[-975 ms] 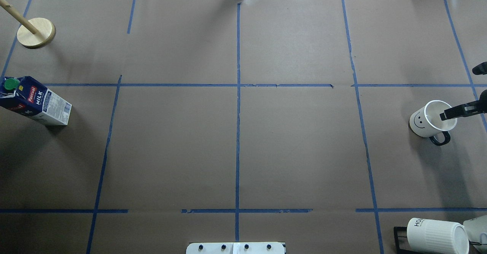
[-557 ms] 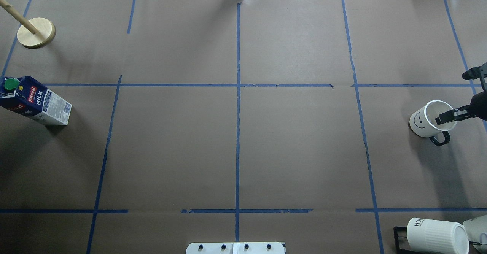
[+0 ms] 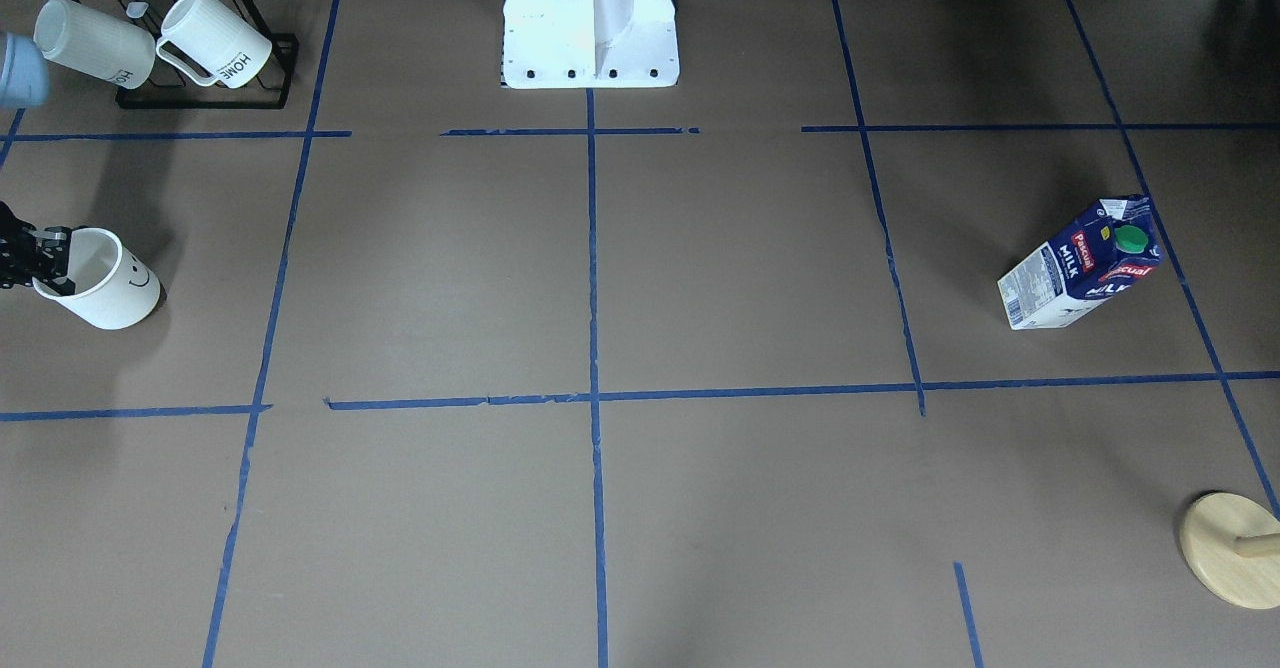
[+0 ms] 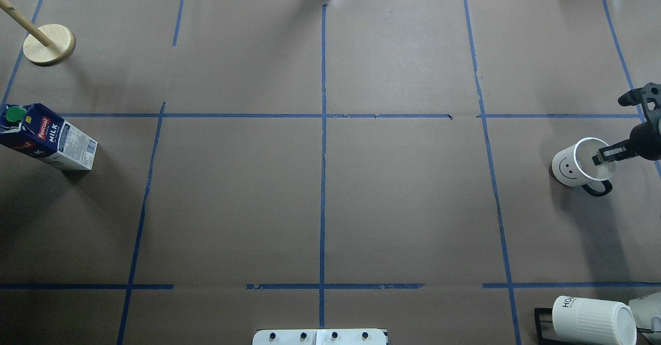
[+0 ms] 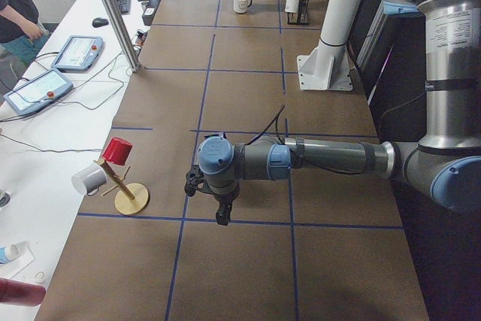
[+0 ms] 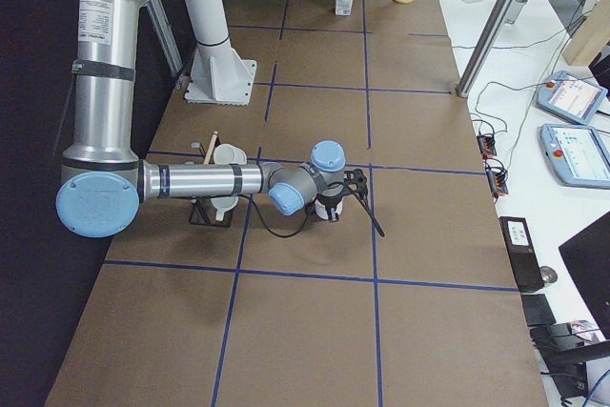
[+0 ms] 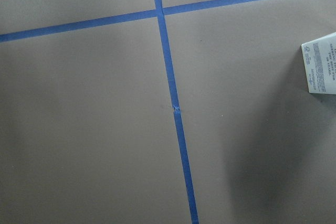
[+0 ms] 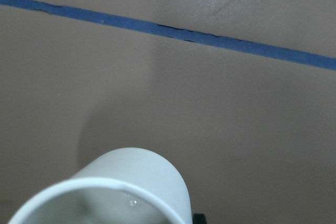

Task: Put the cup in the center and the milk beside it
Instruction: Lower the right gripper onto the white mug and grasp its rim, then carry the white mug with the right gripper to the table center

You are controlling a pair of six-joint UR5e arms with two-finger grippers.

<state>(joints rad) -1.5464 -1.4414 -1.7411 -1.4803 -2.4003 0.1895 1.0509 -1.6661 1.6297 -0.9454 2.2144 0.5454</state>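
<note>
— Where's the cup (image 4: 570, 168)?
— At the overhead view's right edge, mid-height. The right gripper (image 4: 612, 155) pinches its rim, one finger inside.
— And the milk (image 4: 49, 139)?
— It stands upright at the left edge.
— Left gripper (image 5: 219, 211)?
— It's above the paper. I cannot tell about the jaws.

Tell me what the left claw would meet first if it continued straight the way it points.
Pointing down, the left claw would probably meet the brown paper surface first, close to a blue tape line. The milk stands off to one side, out of that line.
</note>
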